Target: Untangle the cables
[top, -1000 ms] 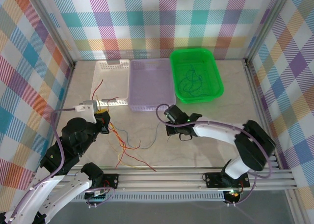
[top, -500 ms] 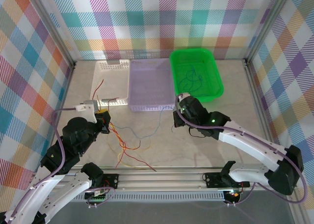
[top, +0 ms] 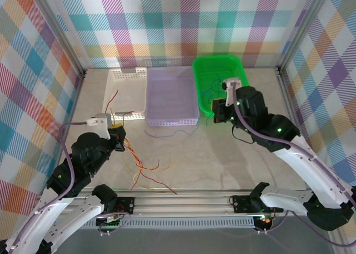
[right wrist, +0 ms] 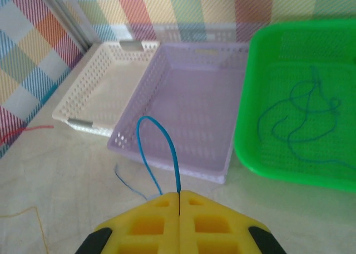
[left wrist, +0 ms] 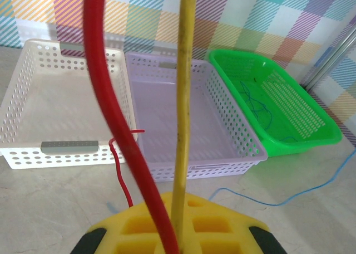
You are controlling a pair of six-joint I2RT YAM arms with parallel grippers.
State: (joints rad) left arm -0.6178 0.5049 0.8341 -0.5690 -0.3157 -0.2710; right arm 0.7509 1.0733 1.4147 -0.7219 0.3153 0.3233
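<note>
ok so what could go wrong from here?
1. The right gripper pinches the blue cable only at its tips; it may slip out.
2. Its tail trails on the table by the lilac basket front wall and could snag there.
3. The left gripper clamps red cable and yellow cable together, so pulling may tighten the tangle.

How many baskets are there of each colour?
White basket: 1
Lilac basket: 1
Green basket: 1
Total: 3
</note>
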